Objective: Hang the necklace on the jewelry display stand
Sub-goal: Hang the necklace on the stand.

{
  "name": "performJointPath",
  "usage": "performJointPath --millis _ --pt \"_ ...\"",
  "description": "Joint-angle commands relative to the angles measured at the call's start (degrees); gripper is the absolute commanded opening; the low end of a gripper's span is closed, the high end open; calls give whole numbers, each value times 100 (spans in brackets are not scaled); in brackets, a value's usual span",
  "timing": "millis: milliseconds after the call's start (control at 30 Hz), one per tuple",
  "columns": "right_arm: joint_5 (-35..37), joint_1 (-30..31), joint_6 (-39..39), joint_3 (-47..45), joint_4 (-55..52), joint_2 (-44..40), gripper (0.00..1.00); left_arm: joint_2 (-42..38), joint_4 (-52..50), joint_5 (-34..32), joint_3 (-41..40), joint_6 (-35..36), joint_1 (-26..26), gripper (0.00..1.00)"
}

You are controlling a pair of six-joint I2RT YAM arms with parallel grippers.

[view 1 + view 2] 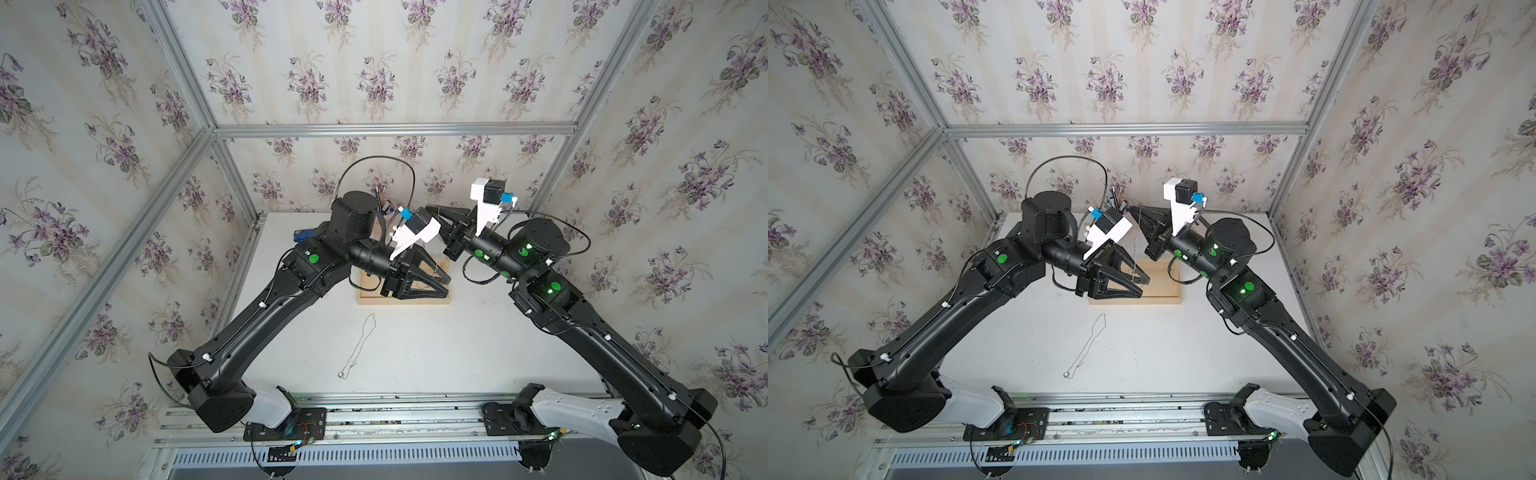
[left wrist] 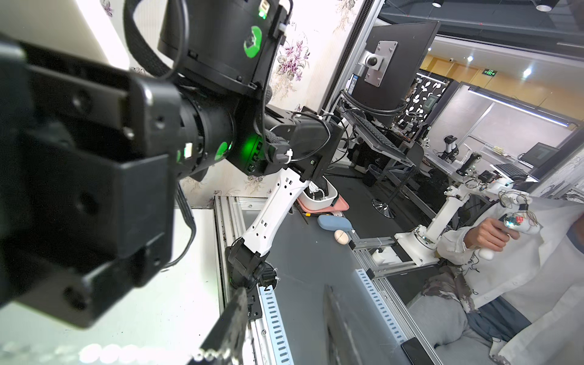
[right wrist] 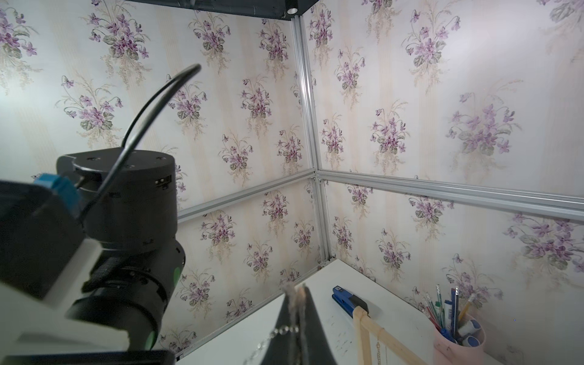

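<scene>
Silver necklace [image 1: 1137, 245] in right gripper's [image 1: 1134, 209] tight pinch, tail at parted left gripper [image 1: 1144, 286] jaws.

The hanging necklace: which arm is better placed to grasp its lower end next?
Left. The left gripper has its jaws open around the lower end of the necklace, above the stand; the right gripper is shut on its top end.

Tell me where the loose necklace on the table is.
In a top view the necklace lies flat on the white table, in front of the wooden stand, near the middle.
</scene>
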Motion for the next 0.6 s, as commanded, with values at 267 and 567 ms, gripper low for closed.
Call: performJointPath --millis 267,567 --pt "-96 -127 152 -123 374 55 0 14 -195 -211 275 85 -9 8" --pt "-25 -323 169 -517 651 229 0 137 -601 -1087 723 131 61 0"
